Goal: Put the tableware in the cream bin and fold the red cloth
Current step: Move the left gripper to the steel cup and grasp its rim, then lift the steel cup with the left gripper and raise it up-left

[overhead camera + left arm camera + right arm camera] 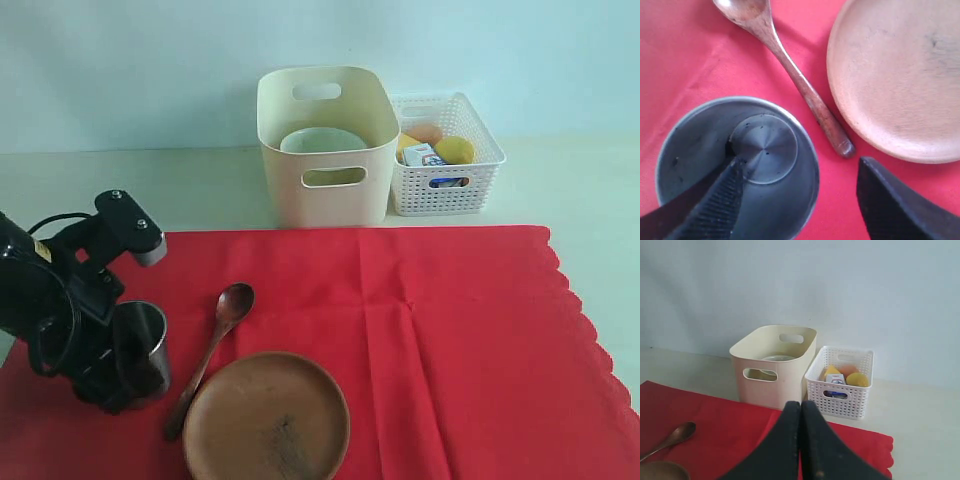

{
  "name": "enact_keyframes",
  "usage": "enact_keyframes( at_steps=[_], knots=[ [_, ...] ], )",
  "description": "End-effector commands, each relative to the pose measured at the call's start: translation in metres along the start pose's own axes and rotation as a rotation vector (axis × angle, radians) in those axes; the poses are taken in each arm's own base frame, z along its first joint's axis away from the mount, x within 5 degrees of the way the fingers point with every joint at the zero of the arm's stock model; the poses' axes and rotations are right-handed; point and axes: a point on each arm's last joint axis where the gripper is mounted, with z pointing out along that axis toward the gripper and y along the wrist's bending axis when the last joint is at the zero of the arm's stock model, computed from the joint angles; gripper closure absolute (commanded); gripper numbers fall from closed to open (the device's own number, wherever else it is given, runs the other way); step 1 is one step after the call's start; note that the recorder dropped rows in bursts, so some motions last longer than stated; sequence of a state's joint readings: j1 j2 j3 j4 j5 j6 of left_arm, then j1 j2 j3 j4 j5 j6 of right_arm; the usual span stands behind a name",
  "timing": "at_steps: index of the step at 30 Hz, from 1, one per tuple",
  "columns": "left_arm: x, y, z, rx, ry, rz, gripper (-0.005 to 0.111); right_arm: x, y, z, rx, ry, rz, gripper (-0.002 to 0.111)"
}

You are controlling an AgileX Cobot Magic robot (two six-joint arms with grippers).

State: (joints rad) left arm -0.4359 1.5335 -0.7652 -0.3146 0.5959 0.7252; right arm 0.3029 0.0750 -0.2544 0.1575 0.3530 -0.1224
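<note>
- One piece of tableware, the steel cup (pixel 765 145), was the step in hand. It stood upright on the red cloth (pixel 450 340) near the counter's (pixel 580 190) front left corner.
- The left fingers (pixel 715 200) were spread and released, one down inside the cup and the other outside, clear of the rim. Nothing was gripped yet.
- To do it well, I judged the outer finger should close squarely on the wall so the smooth steel could not swivel. The lift should go straight up, since the wooden spoon (pixel 790 70) lay just beside the cup and the brown plate (pixel 900 80) near it.
- The cream bin (pixel 330 200) sat at the counter's back edge with the bowl (pixel 322 140) already inside, so the cup wanted lowering in gently, not dropping.
- The right fingers (pixel 790 440) were clenched on nothing.
- Print on the milk carton (pixel 424 155) in the white basket (pixel 445 195) was too small to read, and nothing else was legible.
</note>
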Motion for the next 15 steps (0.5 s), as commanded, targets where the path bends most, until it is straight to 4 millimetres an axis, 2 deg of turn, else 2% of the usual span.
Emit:
enact_keyframes(
  at_steps=[1,10,13,15],
  knots=[
    [-0.002,0.0,0.005,0.002,0.002,0.03,0.044,0.001,0.0,0.0,0.001,-0.006,-0.006,0.108],
    [0.0,0.001,0.015,0.017,0.032,0.024,0.044,0.001,0.0,0.0,0.0,-0.004,-0.006,0.108],
    [0.001,0.002,0.02,0.025,0.05,0.023,0.051,0.001,0.0,0.0,0.0,-0.004,-0.006,0.108],
    [0.001,0.002,0.022,0.026,0.055,0.023,0.061,0.001,0.0,0.0,0.0,-0.004,-0.006,0.108]
  ],
)
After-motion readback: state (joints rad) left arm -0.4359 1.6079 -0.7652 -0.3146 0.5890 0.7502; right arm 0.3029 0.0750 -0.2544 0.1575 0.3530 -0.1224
